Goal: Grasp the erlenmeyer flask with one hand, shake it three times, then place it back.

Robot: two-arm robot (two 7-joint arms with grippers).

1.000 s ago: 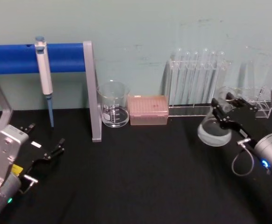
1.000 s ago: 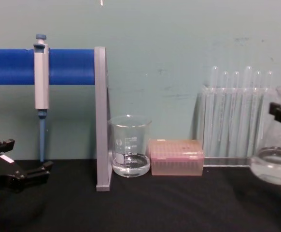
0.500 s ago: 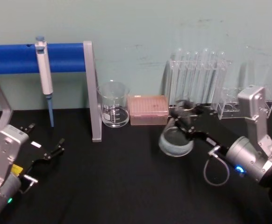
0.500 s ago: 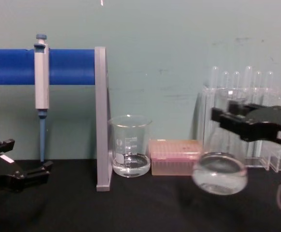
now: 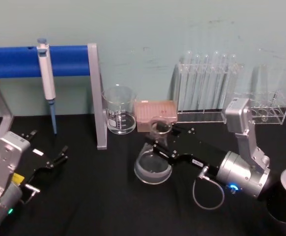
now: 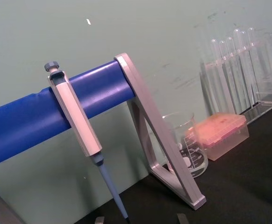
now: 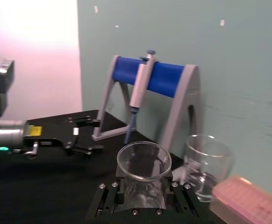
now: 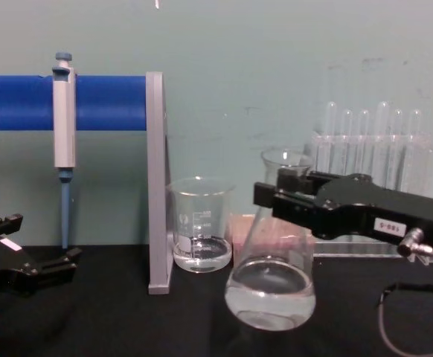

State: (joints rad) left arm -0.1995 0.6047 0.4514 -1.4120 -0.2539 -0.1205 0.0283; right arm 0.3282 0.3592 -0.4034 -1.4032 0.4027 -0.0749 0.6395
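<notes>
The right claw (image 5: 161,139) is clenched on the neck of the erlenmeyer flask (image 5: 153,166). The rim pokes out just past the fingers (image 7: 108,198), and the wide base (a little clear liquid inside) hangs below, nearer the robot than the beaker (image 5: 119,110) and to its right. Whether the base touches the desk (image 5: 108,201) is unclear. The left claw (image 5: 49,143) rests released, far left of the beaker.

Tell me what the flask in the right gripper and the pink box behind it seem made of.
The erlenmeyer flask: clear glossy glass by its look, see-through with liquid showing inside; held at the neck by the right gripper. Pink box: likely translucent plastic, frosted pink walls.
</notes>
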